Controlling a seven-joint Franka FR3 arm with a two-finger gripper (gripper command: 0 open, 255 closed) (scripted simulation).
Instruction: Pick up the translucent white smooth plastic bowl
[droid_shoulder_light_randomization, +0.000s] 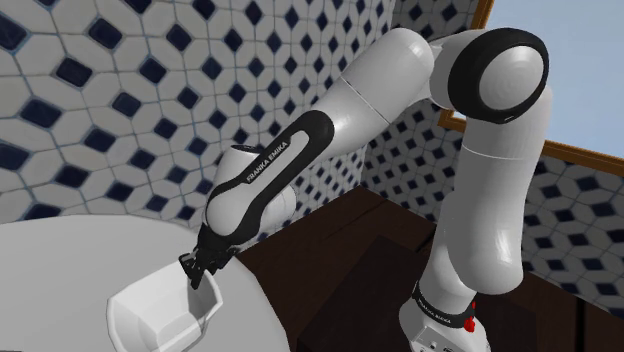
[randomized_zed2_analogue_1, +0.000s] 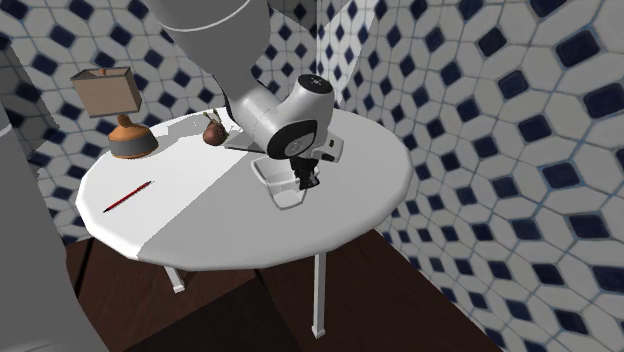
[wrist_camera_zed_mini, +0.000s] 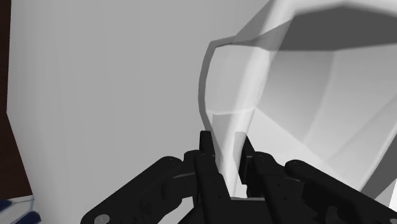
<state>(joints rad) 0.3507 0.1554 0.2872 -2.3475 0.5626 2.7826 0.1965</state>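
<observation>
Bearing "FRANKA EMIKA", the arm pinches bowl with claw.

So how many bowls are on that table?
1: the white bowl on the round table, with the gripper clasping its rim. The arm could hide another.

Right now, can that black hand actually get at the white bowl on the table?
Probably yes. The hand is down at the bowl, its fingers on either side of the rim wall and seemingly clasping it. Nothing stands in the way.
</observation>
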